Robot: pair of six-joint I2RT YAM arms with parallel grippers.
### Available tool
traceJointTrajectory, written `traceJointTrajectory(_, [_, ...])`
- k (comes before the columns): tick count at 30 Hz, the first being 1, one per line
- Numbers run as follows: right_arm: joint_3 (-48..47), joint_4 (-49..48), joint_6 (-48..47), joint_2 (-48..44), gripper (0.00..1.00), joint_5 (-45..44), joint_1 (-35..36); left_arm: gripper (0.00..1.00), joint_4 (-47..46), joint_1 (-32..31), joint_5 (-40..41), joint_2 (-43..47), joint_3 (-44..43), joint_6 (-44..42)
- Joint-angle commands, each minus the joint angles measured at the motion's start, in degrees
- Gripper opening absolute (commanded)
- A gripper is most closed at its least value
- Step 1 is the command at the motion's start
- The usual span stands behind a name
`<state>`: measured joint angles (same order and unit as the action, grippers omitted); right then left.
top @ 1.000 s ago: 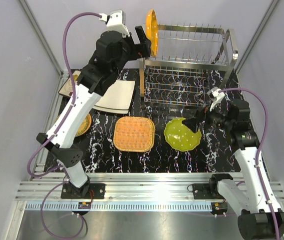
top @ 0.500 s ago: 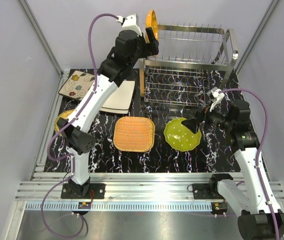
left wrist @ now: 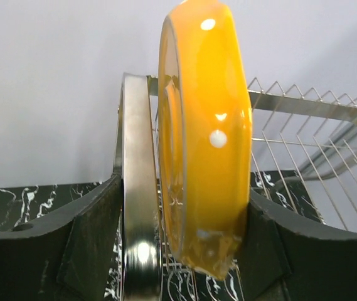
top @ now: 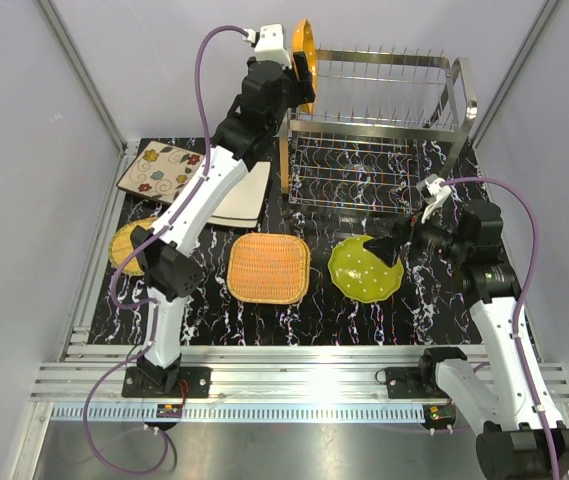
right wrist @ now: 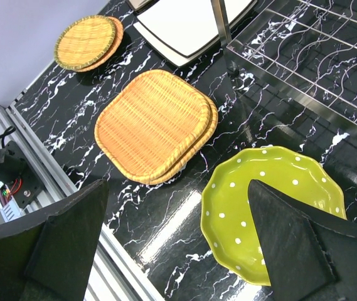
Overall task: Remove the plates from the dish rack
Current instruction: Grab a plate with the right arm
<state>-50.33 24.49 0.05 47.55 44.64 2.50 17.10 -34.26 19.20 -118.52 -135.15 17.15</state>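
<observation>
Plates lie flat on the table [top: 204, 300], some stacked: a floral square plate [top: 159, 168] at 10 o'clock, a round wicker plate [top: 129, 245] at 9, a white square plate [top: 239, 195] toward 11, a square wicker plate [top: 269, 267] near 7 and a green dotted plate [top: 366, 268] at 4. The only plate seen in the rack [top: 379, 130] is an orange plate [left wrist: 206, 125], upright on edge at the left end of the top tier, at 12 o'clock. The left gripper [top: 301, 75] is raised to it, jaws spread wide and straddling both the plate and the rack's steel end band [left wrist: 137, 188], gripping nothing yet. The step in hand looks like taking this plate. The next move probably calls for getting the band out from between the fingers, then closing on the rim and lifting straight up. At 3 o'clock the right gripper [right wrist: 178, 185] hangs wide open and empty over the green plate.
</observation>
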Motion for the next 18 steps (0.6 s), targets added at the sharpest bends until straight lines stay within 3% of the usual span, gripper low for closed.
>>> traceJointTrajectory(1, [-1.0,-3.3,1.4,-1.0,1.00,1.1,-0.3,0.66,-7.7,-0.4,1.2,-2.2,-4.0,-4.4])
traceJointTrajectory(5, [-1.3,-3.0,1.7,-1.3,1.00,0.7,-0.3,0.56,-10.1,-0.5,1.9,-3.4,-3.7,-7.6])
traceJointTrajectory(10, [-1.3,-2.8,2.1,-1.4,1.00,0.7,-0.3,0.20,-13.1,-0.5,2.9,-3.2,-3.7,-10.8])
traceJointTrajectory(15, [-1.4,-3.0,2.5,-1.3,1.00,0.6,-0.3,0.03,-16.9,-1.0,3.4,-1.5,-3.2,-14.8])
traceJointTrajectory(18, [-1.5,-3.2,2.8,-1.1,1.00,0.7,-0.3,0.00,-21.7,-1.6,3.6,-0.5,-3.0,-19.3])
